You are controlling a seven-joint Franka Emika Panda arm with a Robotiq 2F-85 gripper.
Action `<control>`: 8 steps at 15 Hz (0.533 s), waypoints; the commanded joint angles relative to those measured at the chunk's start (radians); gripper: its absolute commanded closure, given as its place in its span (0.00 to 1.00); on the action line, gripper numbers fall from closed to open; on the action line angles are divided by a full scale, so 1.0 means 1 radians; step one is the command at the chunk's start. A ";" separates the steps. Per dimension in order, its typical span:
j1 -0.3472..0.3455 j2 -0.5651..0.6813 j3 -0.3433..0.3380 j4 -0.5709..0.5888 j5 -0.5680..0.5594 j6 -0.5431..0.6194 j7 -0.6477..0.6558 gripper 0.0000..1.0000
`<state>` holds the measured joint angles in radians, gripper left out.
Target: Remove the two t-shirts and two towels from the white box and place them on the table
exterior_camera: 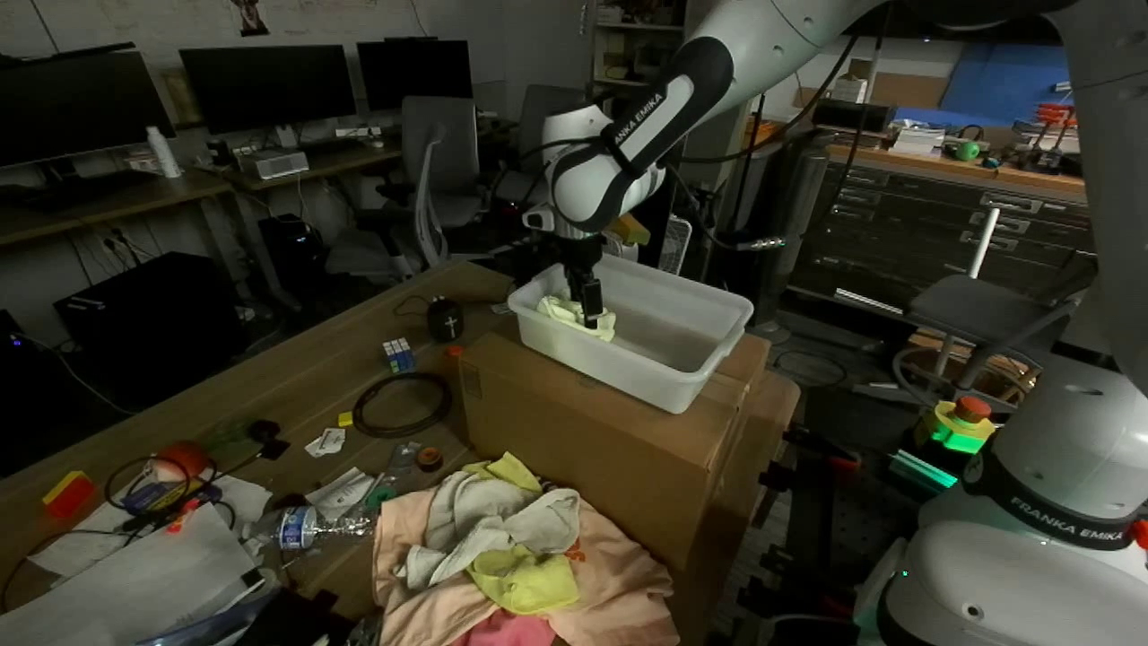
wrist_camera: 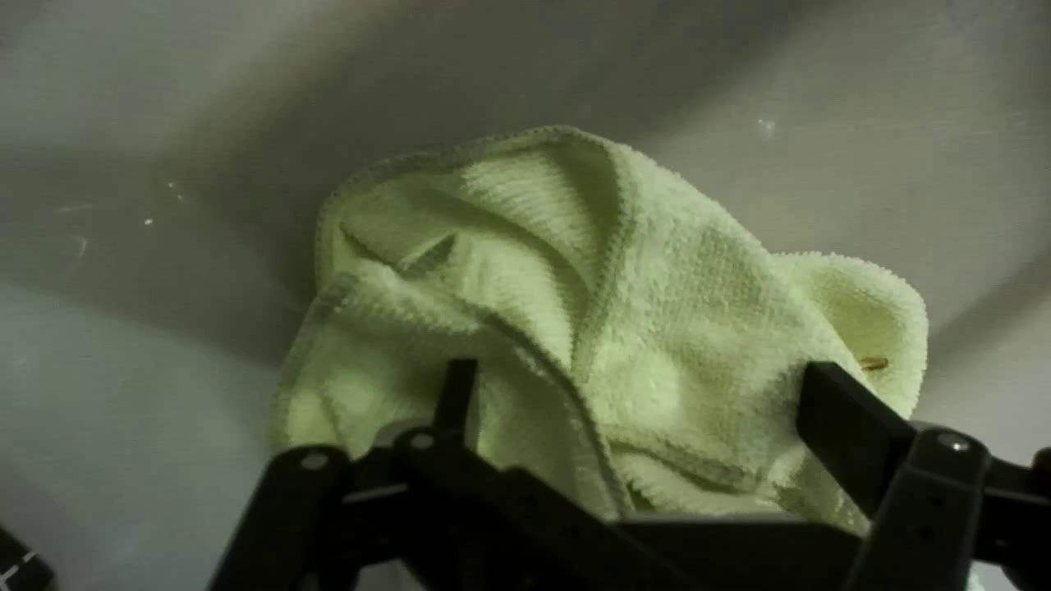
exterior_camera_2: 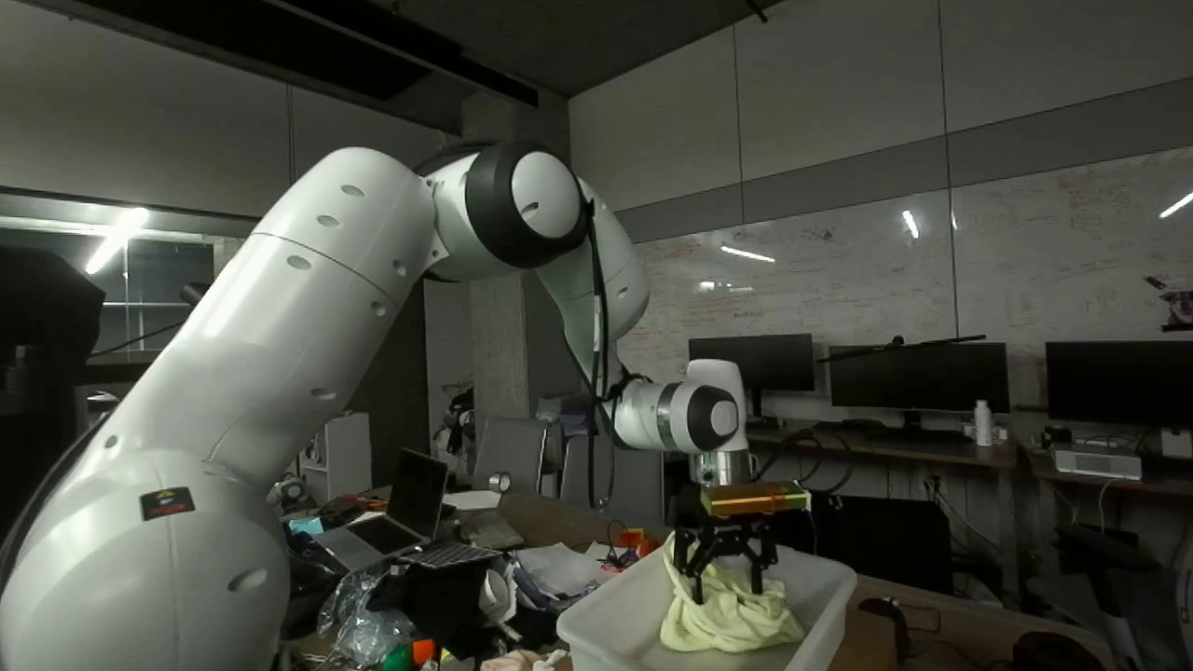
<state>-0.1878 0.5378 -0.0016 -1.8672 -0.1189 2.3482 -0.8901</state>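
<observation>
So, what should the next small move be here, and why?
Probably close the claw on the pale yellow towel: the jaws stand wide apart, yellow folds show between them in the wrist view, and in both exterior views they appear down at the towel inside the white box. How deep they would bite is hard to tell.

In my wrist view the towel [wrist_camera: 657,345] is rough, nubby cloth. I see the white box [exterior_camera: 610,366] as smooth, faintly glossy plastic, the carton [exterior_camera: 583,426] as matt cardboard, the table [exterior_camera: 300,381] as matt wood, and my arm [exterior_camera_2: 298,308] as smooth and glossy.
</observation>
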 commanded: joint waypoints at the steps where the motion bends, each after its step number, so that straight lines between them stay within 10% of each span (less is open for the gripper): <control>1: 0.009 0.017 -0.013 0.017 -0.037 0.024 0.015 0.20; 8: 0.000 0.013 -0.015 0.023 -0.032 0.016 0.019 0.73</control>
<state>-0.1883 0.5461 -0.0094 -1.8637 -0.1379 2.3588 -0.8874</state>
